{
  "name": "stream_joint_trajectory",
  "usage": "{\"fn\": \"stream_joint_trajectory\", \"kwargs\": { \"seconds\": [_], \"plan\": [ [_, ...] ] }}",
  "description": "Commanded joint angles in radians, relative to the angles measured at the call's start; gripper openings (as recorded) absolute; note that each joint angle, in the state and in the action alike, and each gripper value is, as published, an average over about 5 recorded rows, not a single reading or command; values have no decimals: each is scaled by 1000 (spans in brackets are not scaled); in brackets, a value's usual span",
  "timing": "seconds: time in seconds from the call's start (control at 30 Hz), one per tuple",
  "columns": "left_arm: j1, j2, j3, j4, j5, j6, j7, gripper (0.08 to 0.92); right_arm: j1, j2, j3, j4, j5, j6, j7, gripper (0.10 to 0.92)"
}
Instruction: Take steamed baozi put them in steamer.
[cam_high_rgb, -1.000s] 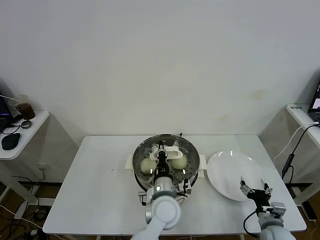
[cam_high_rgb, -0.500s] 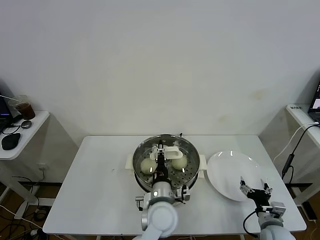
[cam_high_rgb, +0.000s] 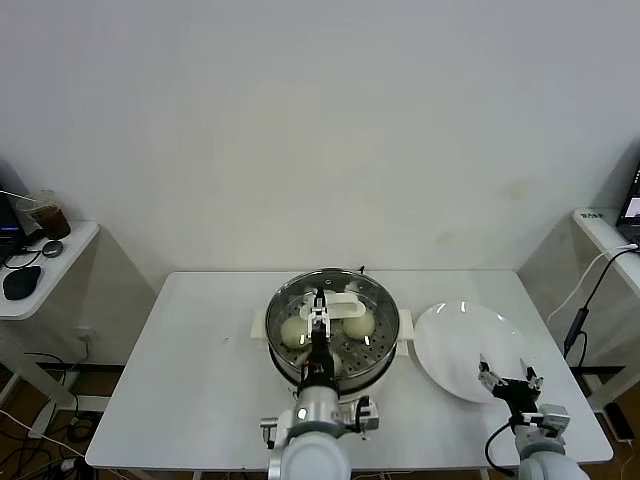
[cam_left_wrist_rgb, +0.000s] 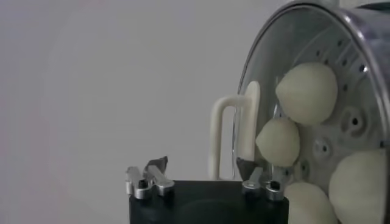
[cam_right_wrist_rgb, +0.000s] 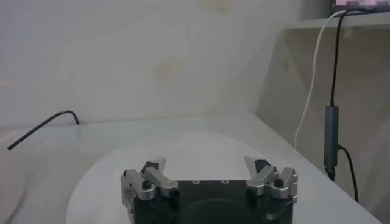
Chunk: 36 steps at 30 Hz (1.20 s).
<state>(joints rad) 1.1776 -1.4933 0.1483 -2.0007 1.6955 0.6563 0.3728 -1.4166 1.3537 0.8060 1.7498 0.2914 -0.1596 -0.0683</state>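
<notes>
The steamer stands mid-table, a shiny steel pot on a white base. Several cream baozi lie on its perforated tray: two show clearly in the head view, and more show in the left wrist view. A glass lid with a white handle appears to sit on the pot. My left gripper hovers over the pot, open and empty, with the handle just beyond its fingertips. My right gripper is open and empty over the near edge of the white plate.
The white plate is bare. A side table at far left carries a cup and a mouse. A cable hangs at the right beside another surface. The table's left half holds nothing.
My left arm has drawn back toward me and its wrist looms larger, while the gripper has opened over the steamer. The right arm has not moved.
</notes>
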Motion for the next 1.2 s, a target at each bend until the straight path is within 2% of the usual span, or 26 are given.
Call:
{"fn": "stream_joint_trajectory", "kwargs": {
  "seconds": [0.03, 0.23, 0.33, 0.43, 0.5, 0.57, 0.67, 0.83, 0.93, 1.03, 1.2],
  "plan": [
    [90, 34, -75, -196, -26, -7, -47, 822, -11, 0, -4, 23, 4, 2, -6, 823],
    [140, 70, -222, -331, -232, -15, -140, 823, -29, 2, -24, 51, 9, 25, -49, 823],
    [154, 82, -312, -363, -461, -40, -249, 823, -43, 5, -33, 68, 6, 51, -80, 823],
    [166, 83, -496, -346, -862, -157, -372, 823, -67, 9, -39, 98, -38, 90, -124, 823],
    [178, 73, -636, -310, -1147, -284, -414, 823, -87, 10, -48, 127, -79, 103, -139, 823],
    [202, 59, -753, -262, -1375, -403, -406, 823, -106, 11, -61, 154, -93, 105, -139, 823],
    [264, 60, -862, -188, -1599, -516, -382, 823, -127, 11, -71, 176, -98, 88, -136, 823],
    [370, 74, -885, -88, -1668, -684, -407, 823, -154, 19, -75, 177, -100, 100, -132, 823],
    [424, 71, -864, -62, -1679, -725, -421, 823, -168, 25, -79, 186, -94, 103, -131, 823],
    [470, 66, -838, -52, -1699, -701, -427, 823, -180, 30, -85, 200, -95, 95, -124, 823],
    [503, 60, -818, -62, -1744, -559, -417, 823, -201, 29, -93, 214, -101, 78, -121, 823]
  ]
}}
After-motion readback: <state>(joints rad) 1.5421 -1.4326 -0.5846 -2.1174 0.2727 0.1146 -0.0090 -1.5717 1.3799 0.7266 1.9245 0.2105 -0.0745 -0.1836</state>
